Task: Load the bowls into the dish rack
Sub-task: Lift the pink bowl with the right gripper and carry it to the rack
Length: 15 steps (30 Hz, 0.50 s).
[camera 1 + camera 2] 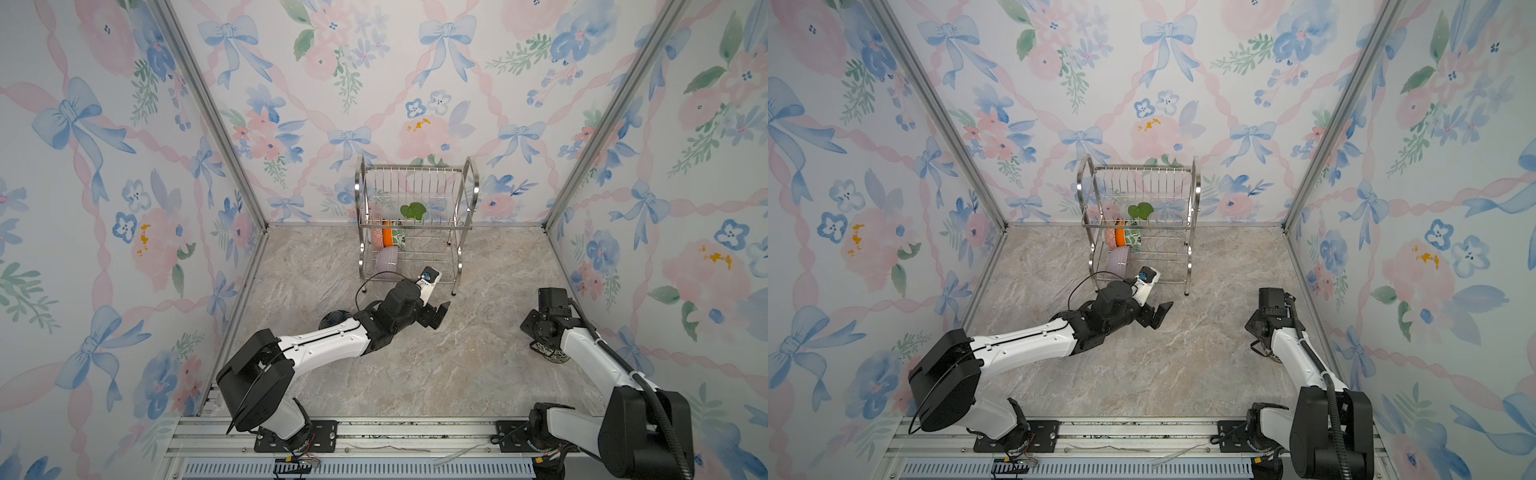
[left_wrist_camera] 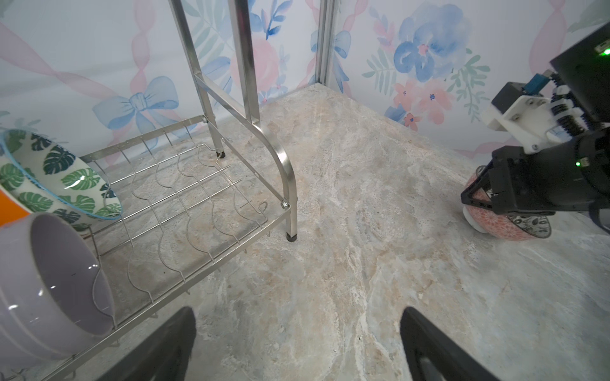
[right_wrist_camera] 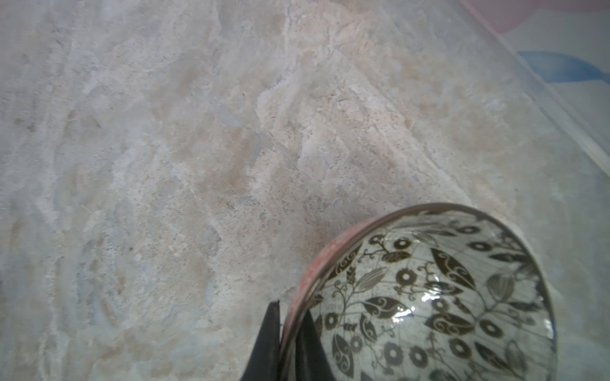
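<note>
The dish rack stands at the back wall. Its lower tier holds a lilac bowl, an orange bowl, a pink-patterned bowl and a green leaf-print bowl. My left gripper hangs open and empty over the table in front of the rack. My right gripper is shut on the rim of a bowl that is black-and-white floral inside and pink outside, tilted low at the table's right side. A dark blue bowl peeks out behind the left arm.
The marble-look table is walled on three sides by flowered panels. The right arm works close to the right wall. A green leaf shape shows at the rack's upper tier. A metal rail runs along the front edge.
</note>
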### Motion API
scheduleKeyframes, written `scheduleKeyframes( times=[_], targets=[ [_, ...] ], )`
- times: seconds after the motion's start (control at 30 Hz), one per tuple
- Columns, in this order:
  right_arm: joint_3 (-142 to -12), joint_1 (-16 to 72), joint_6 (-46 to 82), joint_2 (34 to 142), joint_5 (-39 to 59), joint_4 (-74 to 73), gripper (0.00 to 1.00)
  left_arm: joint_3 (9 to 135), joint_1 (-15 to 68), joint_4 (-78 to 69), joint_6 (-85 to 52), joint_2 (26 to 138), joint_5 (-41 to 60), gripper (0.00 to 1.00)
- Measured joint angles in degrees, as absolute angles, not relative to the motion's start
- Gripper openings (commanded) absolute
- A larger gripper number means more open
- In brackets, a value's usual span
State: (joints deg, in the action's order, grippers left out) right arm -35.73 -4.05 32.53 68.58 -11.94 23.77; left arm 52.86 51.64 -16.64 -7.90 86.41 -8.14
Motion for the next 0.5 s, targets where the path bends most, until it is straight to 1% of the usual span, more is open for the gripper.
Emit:
scheduleKeyframes(
  times=[0.07, 0.17, 0.3, 0.5],
  targets=[
    [-35.7, -3.4, 32.3, 68.5, -12.0, 23.7, 0.00, 52.2, 50.9, -16.6, -7.9, 85.5, -8.7, 0.98],
    [-35.9, 0.0, 31.9, 68.4, -12.2, 23.9, 0.00, 51.1, 48.9, -16.5, -8.5, 84.0, -9.3, 0.98],
    [-37.1, 8.0, 31.5, 68.5, -12.7, 25.3, 0.00, 48.7, 45.1, -16.2, -11.0, 80.8, -11.7, 0.98],
    [-41.5, 19.9, 30.6, 68.7, -14.7, 26.7, 0.00, 45.7, 40.7, -16.2, -15.1, 76.6, -18.6, 0.98]
  ],
)
